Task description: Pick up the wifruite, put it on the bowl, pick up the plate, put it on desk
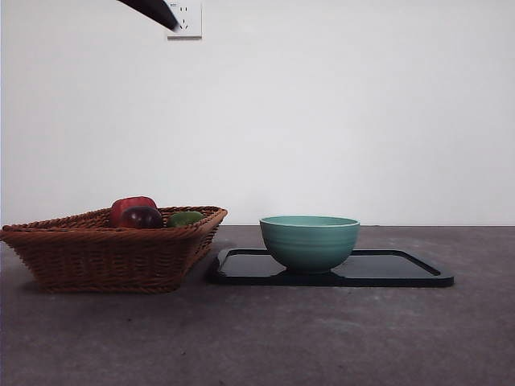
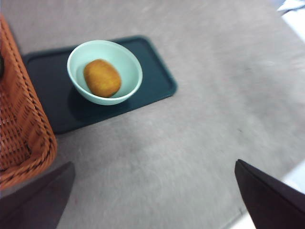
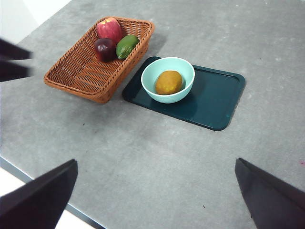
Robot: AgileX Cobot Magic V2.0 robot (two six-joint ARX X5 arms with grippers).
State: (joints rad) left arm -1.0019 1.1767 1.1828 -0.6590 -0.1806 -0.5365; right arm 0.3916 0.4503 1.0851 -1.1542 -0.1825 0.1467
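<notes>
- Golden-brown and fuzzy, the wifruite [image 3: 168,82] is seen lying inside the bowl [image 3: 167,97], resting on its bottom; nothing is touching it.
- The mint-green bowl is placed on a flat black tray [image 3: 214,102], toward the end of the tray nearest the basket, with the rest of the tray left bare.
- In the front view the wifruite is hidden by the bowl's wall — only the bowl [image 1: 310,242] and the tray [image 1: 402,276] under it are shown.
- A brown wicker basket [image 3: 86,76] is set just beside the tray on the desk [image 3: 157,157]; a red fruit [image 3: 109,29], a dark purple fruit [image 3: 104,48] and a green fruit [image 3: 126,46] are gathered at one end of it.
- The left gripper [image 2: 152,200] is held well above the desk, away from the bowl; its jaws are spread wide and nothing is gripped.
- The right gripper [image 3: 155,200] is likewise raised high over the desk near its edge — jaws wide apart, nothing between them.
- A single black arm tip [image 1: 153,11] is visible at the top of the front view, in front of a white wall socket [image 1: 187,18].
</notes>
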